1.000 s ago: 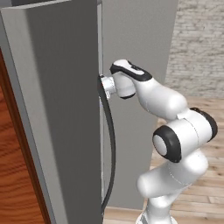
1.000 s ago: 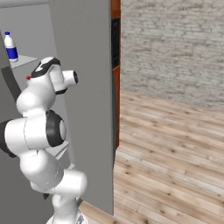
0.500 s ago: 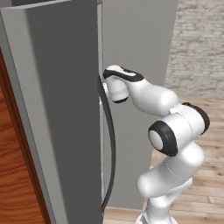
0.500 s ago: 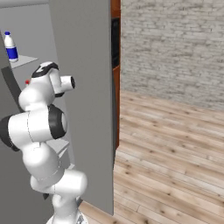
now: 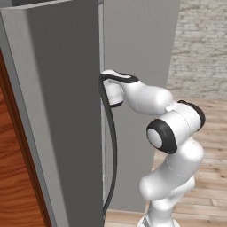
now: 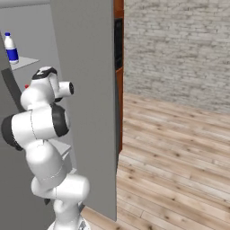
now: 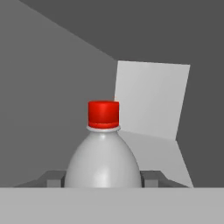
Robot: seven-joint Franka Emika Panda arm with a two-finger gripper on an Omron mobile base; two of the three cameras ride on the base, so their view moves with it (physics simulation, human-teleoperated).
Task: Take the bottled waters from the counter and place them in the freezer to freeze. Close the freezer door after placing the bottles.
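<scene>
Between the end effector [image 7: 103, 181] finger tips sits the greyish clear plastic bottle with a red cap [image 7: 103, 151], clamped at its shoulders and carried inside the tall plain grey freezer [image 6: 85, 90]. Above and beyond it, the blue-capped, blue-labelled bottle [image 6: 11, 46] already stands on a pale upper shelf [image 6: 24, 62]. Remaining, I judge: set this bottle down, release it, withdraw, then close the flat grey freezer door [image 5: 57, 115].
</scene>
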